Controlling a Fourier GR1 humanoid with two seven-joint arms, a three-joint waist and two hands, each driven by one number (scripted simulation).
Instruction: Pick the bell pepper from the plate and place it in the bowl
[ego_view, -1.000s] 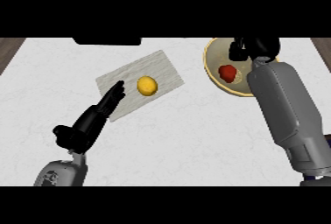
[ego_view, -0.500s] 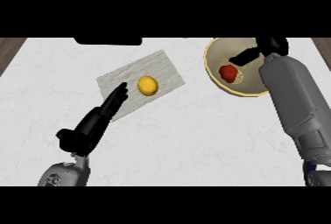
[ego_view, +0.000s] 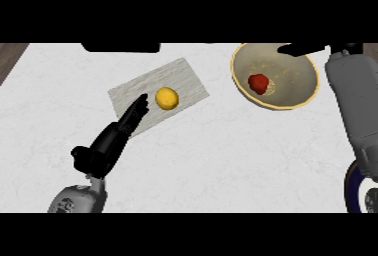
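A red bell pepper (ego_view: 258, 82) lies inside the tan bowl (ego_view: 241, 82) at the upper right of the frame, the right robot hand (ego_view: 299, 48) at its top rim, fingers unclear, while the left robot hand (ego_view: 111, 140), fingers straight, points toward a yellow fruit (ego_view: 167, 98) on the grey placemat (ego_view: 133, 92) on the white table (ego_view: 221, 165).

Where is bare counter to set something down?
Free: the counter between the left hand and the right forearm, below the bowl. Also left of the grey placemat. Crowded: the placemat with its yellow item.
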